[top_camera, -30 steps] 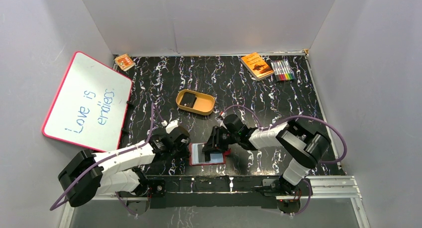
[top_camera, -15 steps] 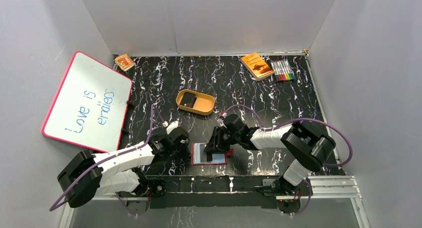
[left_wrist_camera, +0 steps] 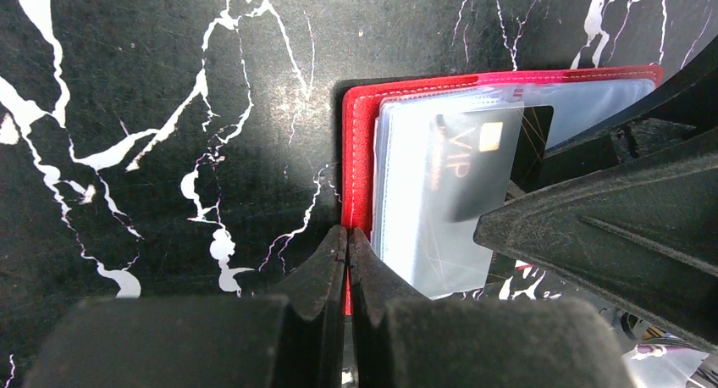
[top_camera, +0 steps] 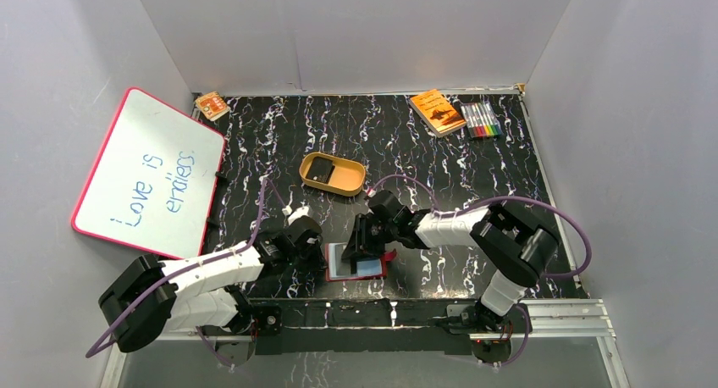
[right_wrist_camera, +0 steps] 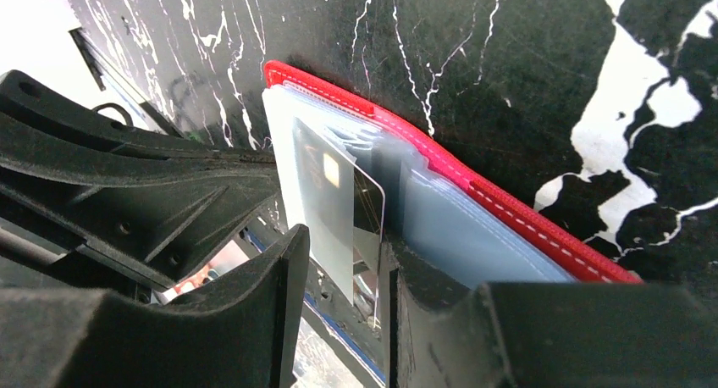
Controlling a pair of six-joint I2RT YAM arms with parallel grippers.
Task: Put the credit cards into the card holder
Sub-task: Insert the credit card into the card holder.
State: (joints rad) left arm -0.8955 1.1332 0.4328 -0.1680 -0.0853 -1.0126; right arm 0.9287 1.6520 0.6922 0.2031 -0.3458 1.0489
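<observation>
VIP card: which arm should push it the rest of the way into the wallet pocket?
Right. The right gripper is part open around the card, already partly inside the clear pocket; the left gripper is shut on the wallet's edge, steadying it.

Bright, even light and sharp focus from above. The wrist views are dimmer — the black left gripper (left_wrist_camera: 348, 235) blurs up close, and glare whitens the clear pockets of the red folding wallet (left_wrist_camera: 357, 151) and the thin black card (right_wrist_camera: 339, 210).

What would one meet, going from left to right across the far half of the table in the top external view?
Small orange box → tan oval dish → orange booklet → set of colour markers.
</observation>
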